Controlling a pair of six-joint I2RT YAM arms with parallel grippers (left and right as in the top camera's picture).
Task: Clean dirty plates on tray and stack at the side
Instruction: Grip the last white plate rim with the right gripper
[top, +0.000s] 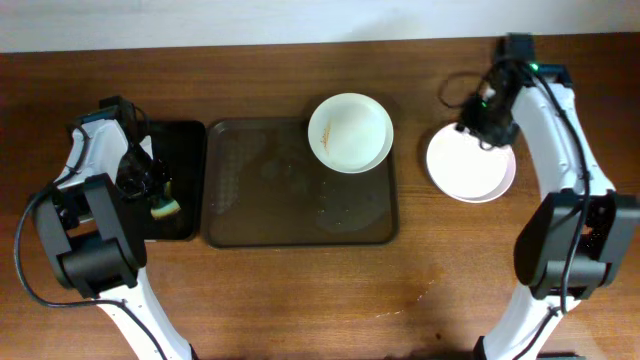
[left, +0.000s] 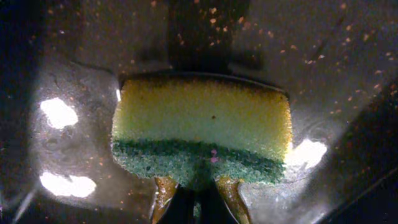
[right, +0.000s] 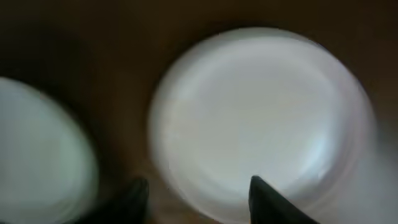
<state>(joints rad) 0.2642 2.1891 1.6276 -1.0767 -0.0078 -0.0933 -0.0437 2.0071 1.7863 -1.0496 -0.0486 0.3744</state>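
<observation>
1. Progress: one dirty plate (top: 350, 132) with a faint smear lies at the brown tray's (top: 260, 215) far right corner, not yet cleaned. A stack of white plates (top: 468, 170) sits right of the tray, likely finished.
2. Right gripper (right: 199, 202) hovers over that stack, fingers spread and empty.
3. Left gripper (left: 198, 198), left of the tray, pinches a sponge (left: 202, 127) on the black tray (top: 185, 150).

Brown wooden table (top: 300, 290), grain running left to right across the frame; directly on it, left of centre, a small black tray (top: 192, 150); just beside that, at centre, a larger glossy brown tray (top: 260, 200); upper right, apart from both trays, a white plate (top: 465, 170) on bare wood.
</observation>
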